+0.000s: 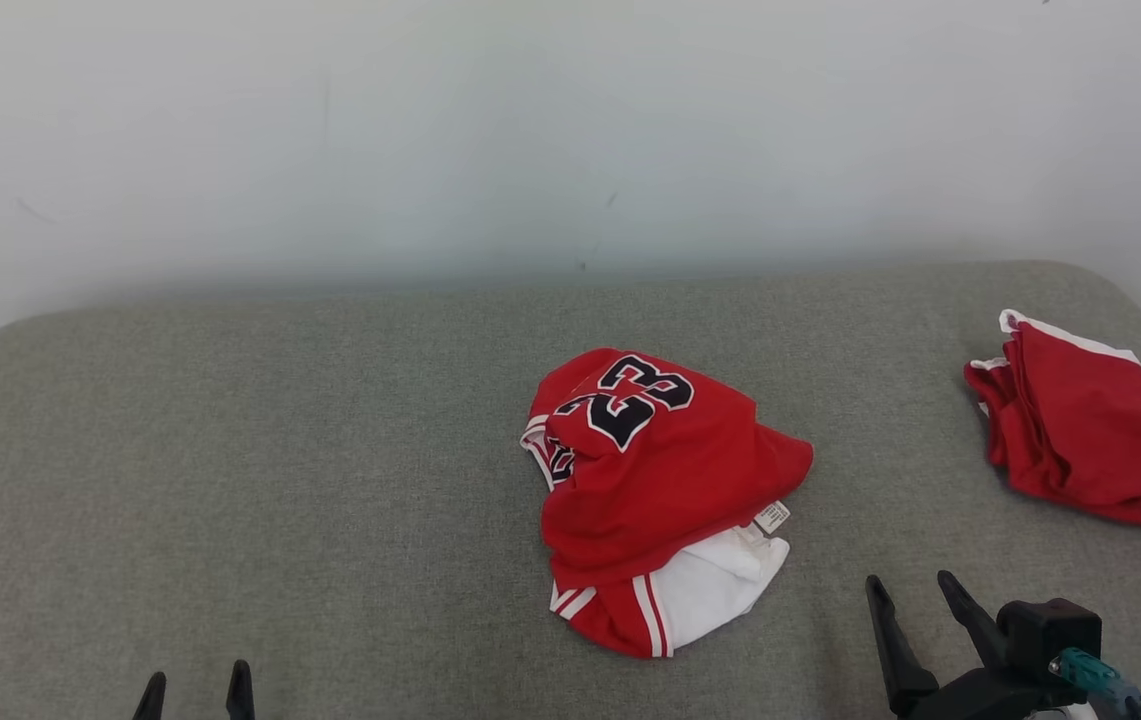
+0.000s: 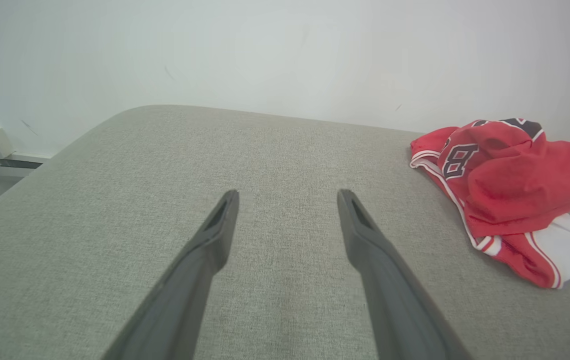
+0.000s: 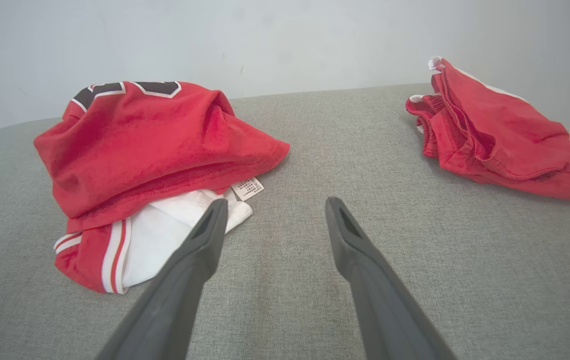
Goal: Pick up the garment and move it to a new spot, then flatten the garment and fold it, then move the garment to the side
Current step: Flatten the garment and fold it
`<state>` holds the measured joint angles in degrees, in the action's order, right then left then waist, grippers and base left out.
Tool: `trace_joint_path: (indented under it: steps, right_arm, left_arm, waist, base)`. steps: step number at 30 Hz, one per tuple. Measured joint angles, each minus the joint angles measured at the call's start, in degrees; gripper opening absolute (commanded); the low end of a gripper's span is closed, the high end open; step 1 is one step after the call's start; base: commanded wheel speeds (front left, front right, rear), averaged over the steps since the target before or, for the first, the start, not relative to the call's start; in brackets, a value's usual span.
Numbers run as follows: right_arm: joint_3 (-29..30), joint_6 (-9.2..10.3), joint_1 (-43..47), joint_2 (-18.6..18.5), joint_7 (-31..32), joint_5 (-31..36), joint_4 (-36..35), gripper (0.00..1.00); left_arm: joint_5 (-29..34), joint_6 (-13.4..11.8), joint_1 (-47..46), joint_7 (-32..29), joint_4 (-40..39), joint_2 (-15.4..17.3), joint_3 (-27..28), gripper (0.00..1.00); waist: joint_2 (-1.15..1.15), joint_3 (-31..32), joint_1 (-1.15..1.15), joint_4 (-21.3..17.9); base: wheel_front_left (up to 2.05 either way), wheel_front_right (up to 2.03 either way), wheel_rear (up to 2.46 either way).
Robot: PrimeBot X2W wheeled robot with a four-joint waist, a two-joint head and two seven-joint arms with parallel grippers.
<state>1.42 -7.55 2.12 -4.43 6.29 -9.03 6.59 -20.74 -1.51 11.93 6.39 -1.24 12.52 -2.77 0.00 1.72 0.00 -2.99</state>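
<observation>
**Gripper state.** The right gripper has its jaws fully apart and holds nothing. It sits at the near edge of the surface, right of centre. The left gripper is equally wide and empty, at the near edge toward the left corner.

**Task item.** The red jersey lies in a crumpled heap about the middle of the surface. Its number panel faces up on the far side, and its white lining and care label are exposed on the side toward the right gripper. The right gripper is just beside the heap but apart from it, and the left gripper is well apart. A second red garment lies by the right edge, clear of the heap.

**Step in hand.** Judged as the first step: pickup, not yet begun.

**Next move.** The right gripper is the nearer. But the left gripper should advance to the heap's near left side, close on a bunched fold, and lift high enough that loose layers do not drag.
</observation>
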Motion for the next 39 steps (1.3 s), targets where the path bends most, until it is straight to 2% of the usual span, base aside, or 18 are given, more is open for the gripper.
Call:
trace_joint_path:
  steps: [6, 10, 15, 20, 24, 29, 34, 36, 38, 39]
  right_arm:
    - [-0.5, 0.0, -0.1, 0.2, 0.1, 0.1, -0.1, 1.0]
    - [-1.3, 0.0, -1.0, 0.3, 0.3, 0.1, -0.4, 1.0]
    - [-2.2, 0.0, -1.4, 0.3, 0.6, -0.1, -0.5, 1.0]
    - [-2.7, 0.0, -2.2, 0.3, 0.6, -0.5, -0.4, 1.0]
    - [-3.0, 0.0, -2.4, 0.2, 0.2, -0.7, -0.2, 1.0]
    - [-3.5, 0.0, -3.3, 0.3, -0.3, -1.1, 0.0, 1.0]
    - [-4.0, 0.0, -3.7, 0.4, -0.9, -1.5, 0.8, 1.0]
    - [-4.0, 0.0, -4.1, 0.4, -1.3, -1.6, 1.2, 1.0]
    - [-3.9, 0.0, -4.2, 0.4, -1.4, -1.6, 1.4, 1.0]
    - [-3.8, 0.0, -4.2, 0.5, -1.5, -1.6, 1.5, 1.0]
  left_arm:
    - [-0.4, 0.1, 0.6, -1.0, -0.9, -0.5, -1.1, 1.0]
    - [-1.0, 1.1, -0.4, -2.7, -1.0, -0.3, -2.0, 1.0]
    - [-1.5, 4.2, -6.5, -6.6, 1.4, 0.6, -5.0, 1.0]
    - [-2.7, 6.8, -14.6, -10.6, 7.6, 0.4, -9.1, 1.0]
    - [-3.5, 8.1, -19.7, -11.5, 13.4, 0.2, -12.0, 1.0]
    - [-4.1, 8.6, -25.6, -11.5, 19.8, 0.2, -14.9, 1.0]
    - [-4.1, 8.6, -29.1, -12.5, 26.3, 0.4, -15.5, 1.0]
    - [-4.1, 7.8, -30.2, -12.8, 28.4, 0.2, -15.3, 1.0]
    - [-4.1, 7.5, -30.9, -12.6, 29.7, 0.2, -15.2, 0.12]
    - [-4.1, 7.5, -31.1, -11.8, 29.9, 0.1, -15.2, 0.0]
  waist:
    - [0.0, -0.4, 0.0, -0.6]
    - [0.0, -0.7, 0.0, -1.8]
    - [0.0, -1.6, 0.0, -4.2]
    - [0.0, -2.6, 0.01, -7.4]
    - [0.01, -3.7, 0.01, -10.1]
    - [0.0, -5.2, 0.01, -13.4]
    - [0.0, -6.5, 0.01, -16.2]
    - [0.0, -7.0, 0.01, -17.0]
    - [0.0, -7.5, 0.01, -17.4]
    - [0.0, -7.7, 0.01, -17.6]
  base:
    - [0.0, 0.0, 0.0]
    - [0.0, 0.0, 0.0]
    - [0.0, 0.0, 0.0]
    - [0.0, 0.0, 0.0]
    - [0.0, 0.0, 0.0]
    - [0.0, 0.0, 0.0]
    - [0.0, 0.0, 0.0]
    - [0.0, 0.0, 0.0]
    - [0.0, 0.0, 0.0]
    - [0.0, 0.0, 0.0]
